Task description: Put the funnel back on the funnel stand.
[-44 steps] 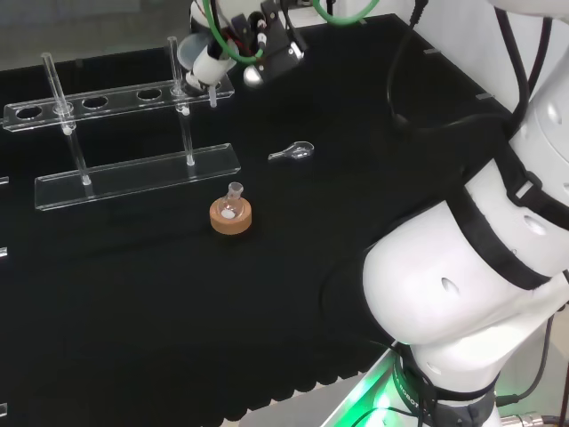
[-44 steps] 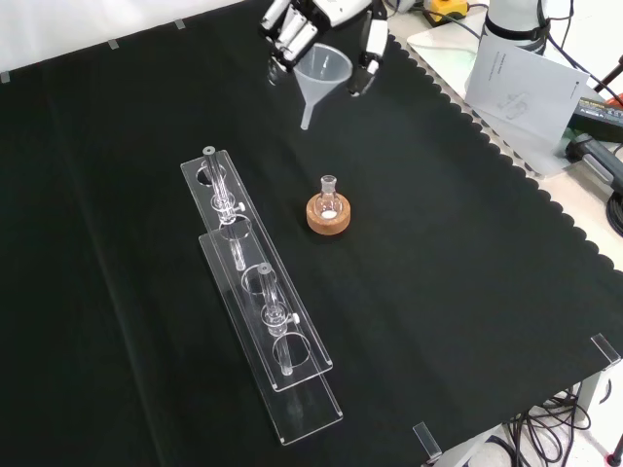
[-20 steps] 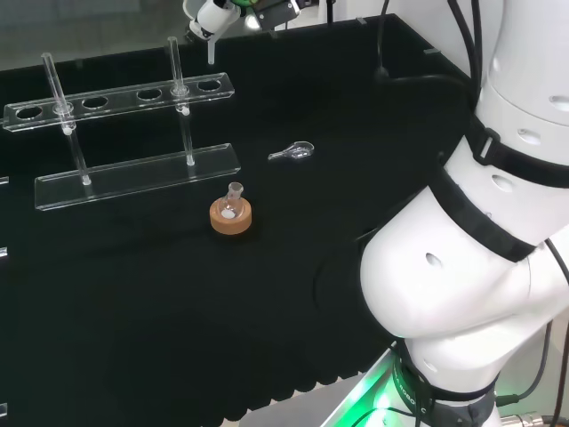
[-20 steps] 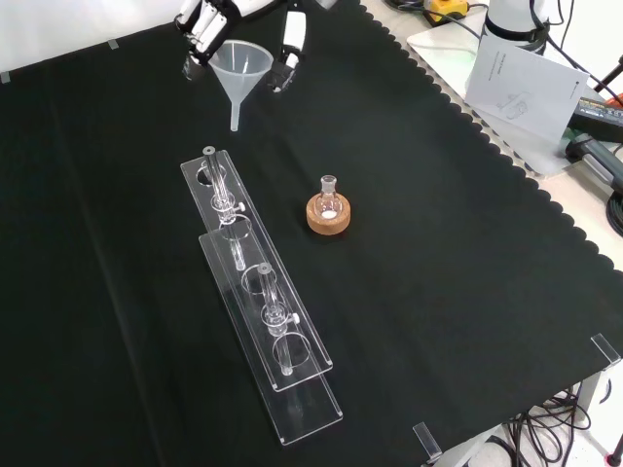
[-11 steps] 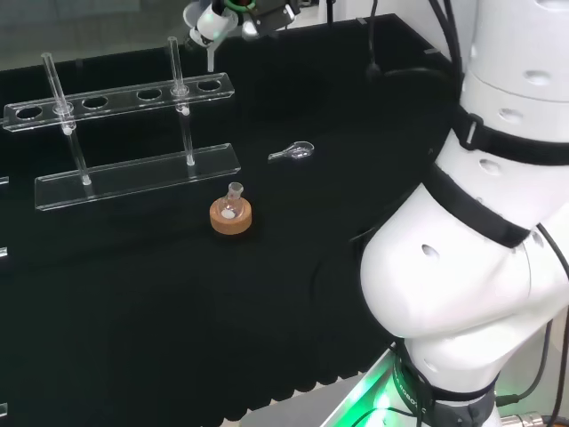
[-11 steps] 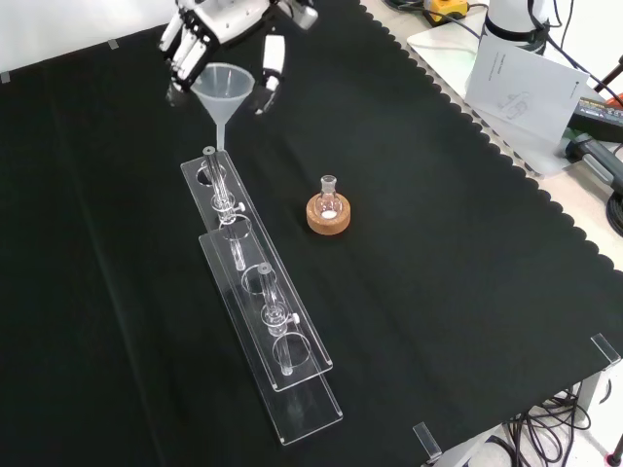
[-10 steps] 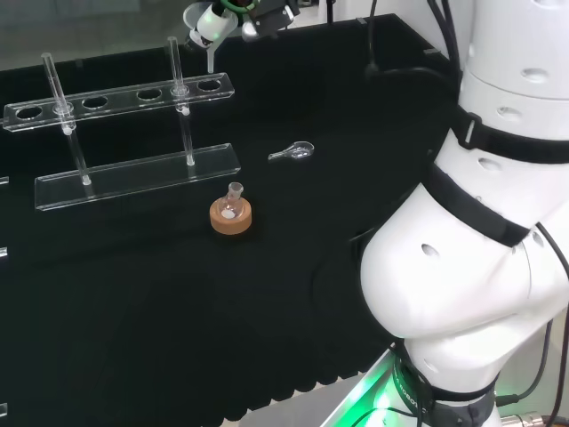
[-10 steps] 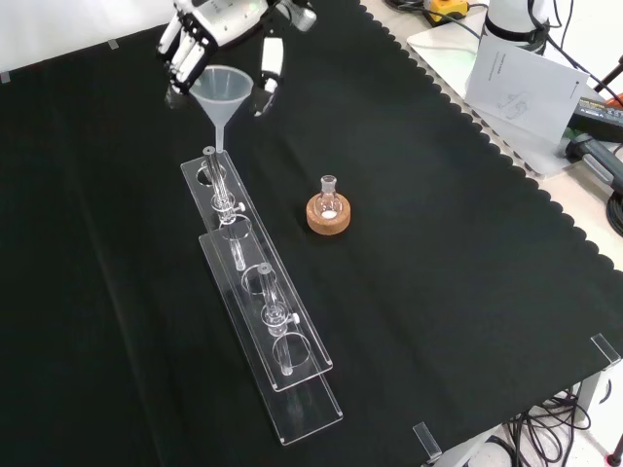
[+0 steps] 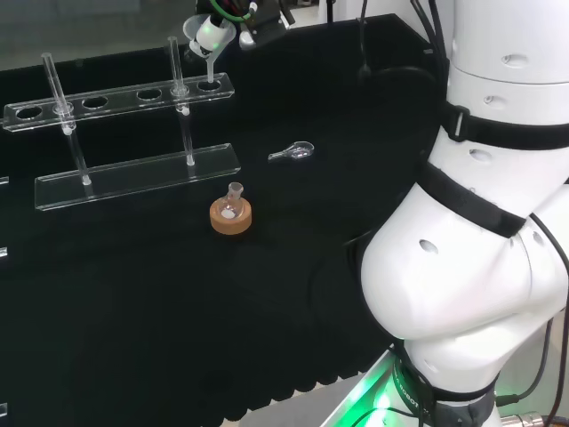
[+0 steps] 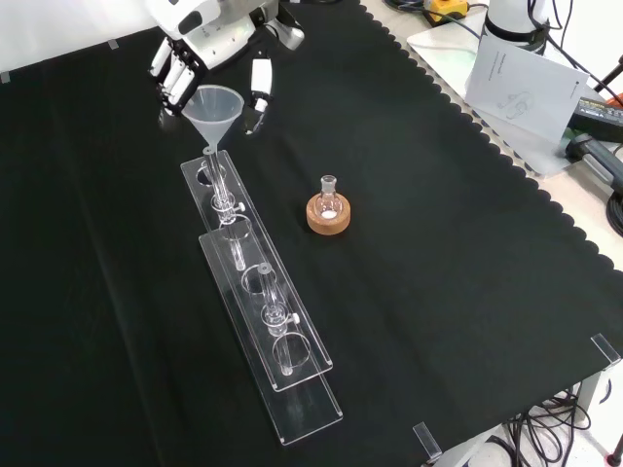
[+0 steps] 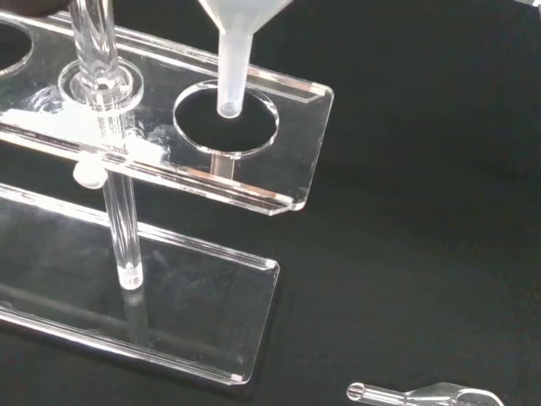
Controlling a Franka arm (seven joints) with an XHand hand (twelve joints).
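- One clear shift over the last couple of seconds: the hand (image 10: 209, 44) has carried the funnel (image 10: 215, 108) leftward in the front view, from open cloth at the far end of the bench to a spot directly over the funnel stand (image 10: 255, 292).
- In the front view the funnel's stem now comes down at the stand's far end hole; a second ago it hung off to the right of the stand and higher.
- The wrist view shows the stem tip over that end hole (image 11: 226, 119), roughly centred, with the cone well above the top plate; whether the tip has already entered the hole is hard to judge from this angle.
- The hand's fingers (image 10: 257, 86) are curled round the funnel's rim, holding it upright from above.
- In the head view the funnel (image 9: 206, 40) sits just above the right end of the stand's top plate (image 9: 116, 100).
- This means alignment looks largely done; what seems left is a straight descent until the cone seats in the hole, then release.
- The small flask (image 10: 329, 197) on its cork ring (image 10: 329, 215) has stayed in place, near the stand but apart from it.
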